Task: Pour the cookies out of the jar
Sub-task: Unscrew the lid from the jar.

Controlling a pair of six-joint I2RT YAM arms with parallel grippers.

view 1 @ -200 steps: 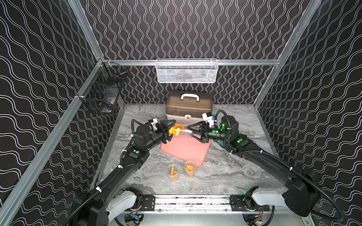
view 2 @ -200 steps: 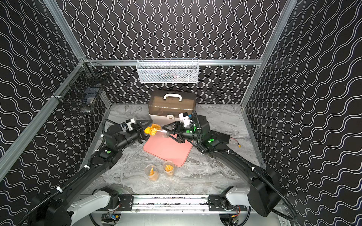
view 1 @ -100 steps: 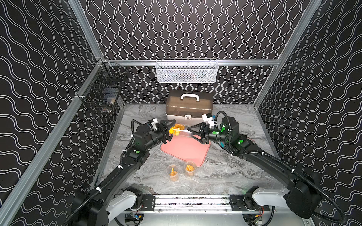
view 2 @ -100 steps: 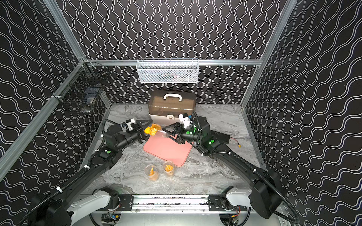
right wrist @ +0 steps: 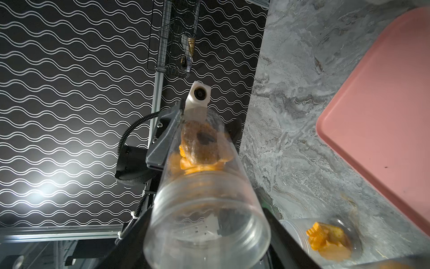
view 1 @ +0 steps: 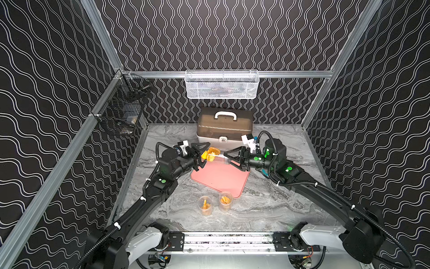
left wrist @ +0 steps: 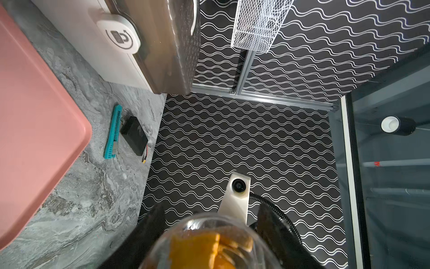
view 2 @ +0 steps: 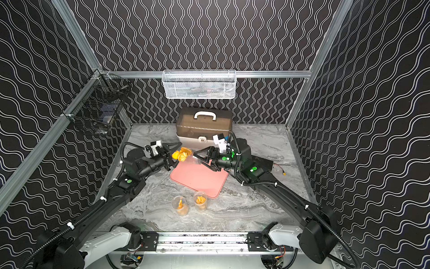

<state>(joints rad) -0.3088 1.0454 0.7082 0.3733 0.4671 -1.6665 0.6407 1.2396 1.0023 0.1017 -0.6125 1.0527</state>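
Observation:
A clear jar lies level in the air over the far edge of the pink tray, held between both arms. The orange and brown cookies are bunched at its left end. My left gripper is shut on that end; in the left wrist view the jar fills the gap between the black fingers. My right gripper is shut on the jar's ridged other end, a finger pressed to each side. In the right wrist view the cookies sit deep inside.
Two small clear cups holding cookies stand in front of the tray. A brown-lidded box stands behind. A white mesh basket and a black wire basket hang on the walls. A teal strip and a black block lie at the right.
My right gripper's fingers have closed in around the jar's end. The left gripper and the jar have stayed where they were.

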